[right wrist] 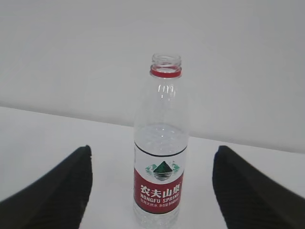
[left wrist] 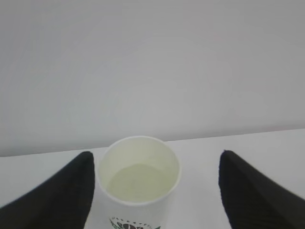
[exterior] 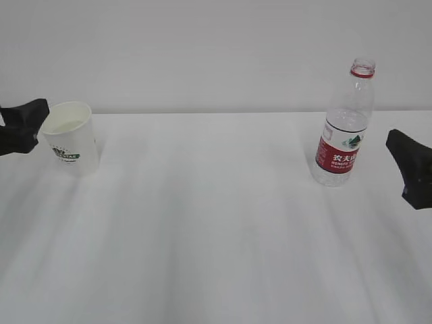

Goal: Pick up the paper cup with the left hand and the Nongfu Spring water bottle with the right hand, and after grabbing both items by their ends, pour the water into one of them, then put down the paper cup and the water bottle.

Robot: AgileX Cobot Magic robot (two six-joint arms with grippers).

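left hand [exterior: 20,125]: cut by exterior frame's left edge | right hand [exterior: 412,165]: cut by right edge | paper cup [left wrist: 137,183]: base and logo cropped in left wrist view | Nongfu Spring water bottle [right wrist: 159,157]: base cropped in right wrist view; water level unclear

The left hand [exterior: 20,125] enters high at the left edge, fingers [left wrist: 57,191] spread wide apart, gripping nothing. The right hand [exterior: 412,165] enters at the right edge at similar height, fingers [right wrist: 252,191] equally wide apart, also empty.
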